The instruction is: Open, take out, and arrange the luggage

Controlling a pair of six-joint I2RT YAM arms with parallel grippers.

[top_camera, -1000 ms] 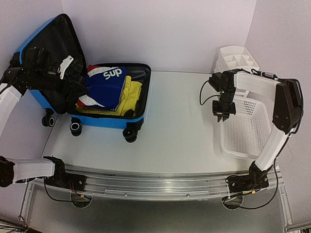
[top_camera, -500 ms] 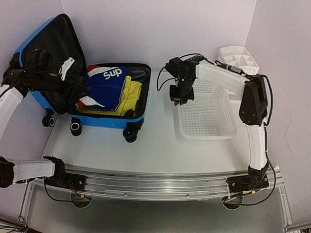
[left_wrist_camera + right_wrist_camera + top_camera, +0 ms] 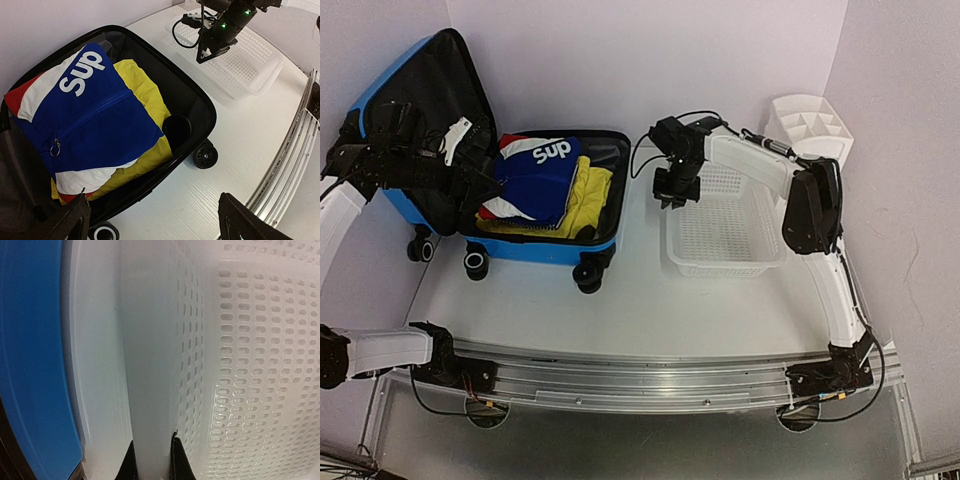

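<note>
The blue luggage [image 3: 535, 248] lies open at the back left, its black-lined lid [image 3: 430, 75] standing up against the wall. Inside are a folded blue, white and red garment [image 3: 95, 115] printed "Sup" and a yellow garment [image 3: 145, 95] under it. My left gripper [image 3: 470, 165] hovers over the left part of the case, open with nothing between its fingers [image 3: 240, 220]. My right gripper [image 3: 672, 195] is shut on the left rim of the white slatted basket [image 3: 725, 225], just right of the case. In the right wrist view the rim [image 3: 150, 390] runs between the two pads.
A white compartment tray [image 3: 810, 120] stands at the back right corner. The case's blue side wall [image 3: 30, 365] is close to the basket's left rim. A black round recess [image 3: 176, 129] shows inside the case near a wheel [image 3: 205, 155]. The rail [image 3: 640, 375] runs along the near edge.
My right arm has dragged the basket leftward from the table's right edge to just beside the open case. The left arm and the garments have stayed put.
</note>
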